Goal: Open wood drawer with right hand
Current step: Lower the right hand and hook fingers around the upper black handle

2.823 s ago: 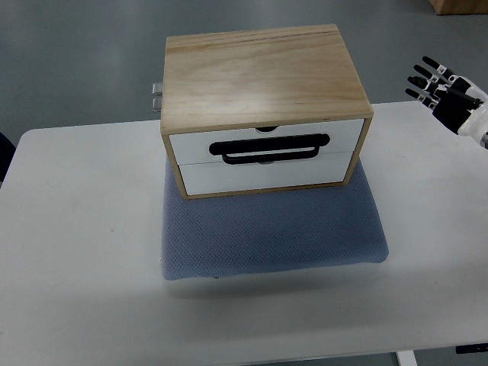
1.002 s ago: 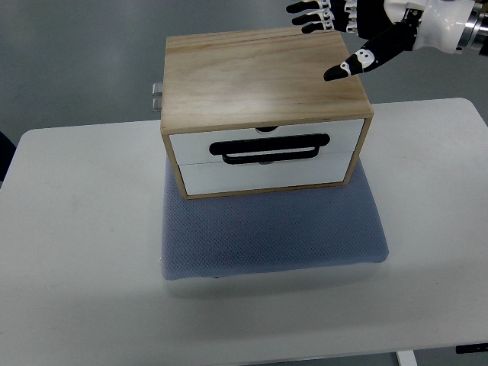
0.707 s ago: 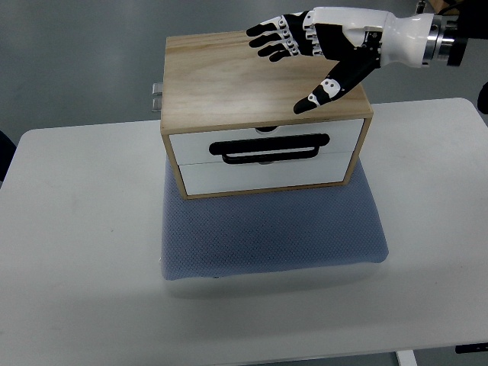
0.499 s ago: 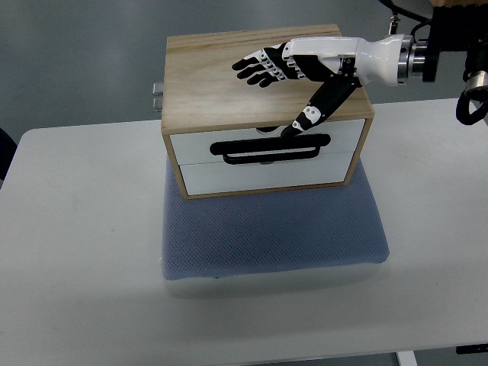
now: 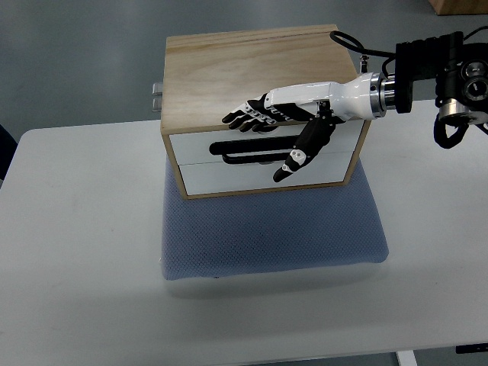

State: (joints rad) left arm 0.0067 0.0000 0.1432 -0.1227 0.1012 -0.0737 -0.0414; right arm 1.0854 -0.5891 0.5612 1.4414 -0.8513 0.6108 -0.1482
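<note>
A wooden box (image 5: 252,72) with two white drawer fronts stands on a blue-grey cushion (image 5: 271,232). The upper drawer (image 5: 194,142) carries a black bar handle (image 5: 240,147), and both drawers sit flush with the frame. My right hand (image 5: 267,133) reaches in from the right and hovers in front of the upper drawer, palm down. Its fingers (image 5: 244,118) are spread over the box's front edge above the handle, and the thumb (image 5: 293,158) points down across the lower drawer (image 5: 229,174). It holds nothing. The left hand is out of view.
The cushion lies on a white table (image 5: 76,229). A small metal fitting (image 5: 156,97) sticks out of the box's left side. Grey floor lies beyond the table's far edge.
My right hand came in from the far right, swept over the top of the box and dropped down in front of the upper drawer. The drawers have not moved.
</note>
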